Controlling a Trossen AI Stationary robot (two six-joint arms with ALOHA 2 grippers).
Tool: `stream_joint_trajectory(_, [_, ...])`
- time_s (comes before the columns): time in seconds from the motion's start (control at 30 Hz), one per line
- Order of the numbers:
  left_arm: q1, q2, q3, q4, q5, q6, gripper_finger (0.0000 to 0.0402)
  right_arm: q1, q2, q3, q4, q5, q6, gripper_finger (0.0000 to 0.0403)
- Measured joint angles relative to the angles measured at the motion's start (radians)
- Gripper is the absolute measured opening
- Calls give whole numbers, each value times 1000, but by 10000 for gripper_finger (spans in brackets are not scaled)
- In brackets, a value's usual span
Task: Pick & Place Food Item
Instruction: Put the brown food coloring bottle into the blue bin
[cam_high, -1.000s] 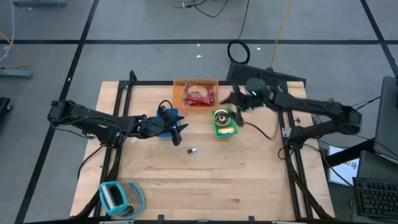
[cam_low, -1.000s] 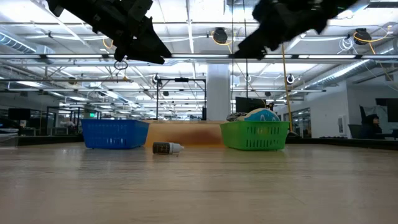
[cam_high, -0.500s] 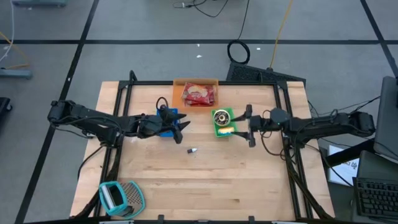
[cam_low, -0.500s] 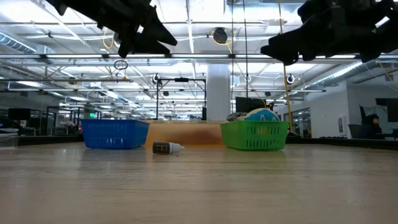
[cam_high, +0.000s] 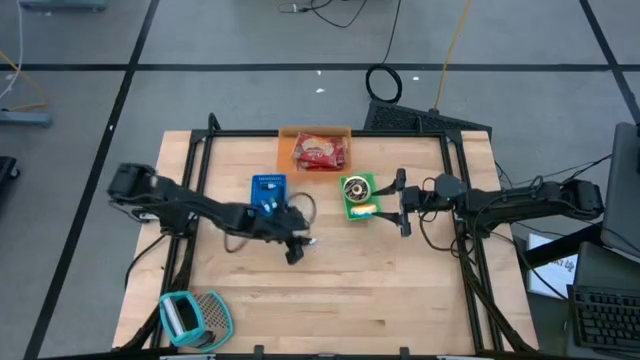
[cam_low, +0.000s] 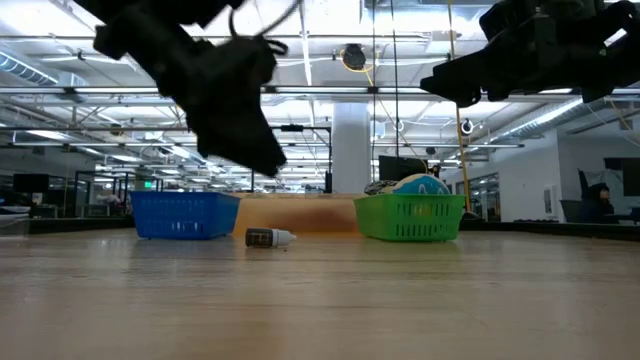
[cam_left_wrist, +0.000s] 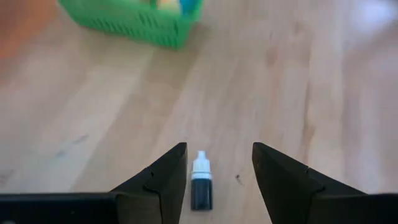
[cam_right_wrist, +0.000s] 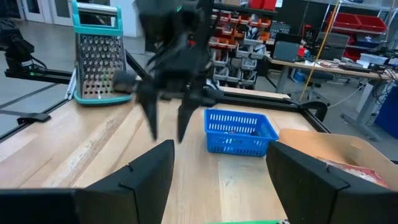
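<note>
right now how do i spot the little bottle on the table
Start at the blue basket and green basket on the wooden table. In front of the gap between them lies the small dark bottle, white-capped, between the left gripper fingers.

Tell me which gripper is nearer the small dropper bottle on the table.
Left. The left gripper hangs open just above the small bottle, fingers framing it in its wrist view. The right gripper waits open beside the green basket, farther off.
</note>
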Motion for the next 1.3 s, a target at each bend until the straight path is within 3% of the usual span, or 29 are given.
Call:
stream_joint_trajectory(0.3, [-29, 224, 128, -69, 54, 101, 184, -9, 6, 0, -5, 0, 8, 242])
stream_joint_trajectory(0.63, [-8, 230, 131, -216, 7, 65, 184, -9, 11, 0, -4, 0, 10, 242])
stream_joint_trajectory(1.3, [-12, 304, 135, -166, -50, 74, 184, -10, 11, 2, -8, 0, 32, 242])
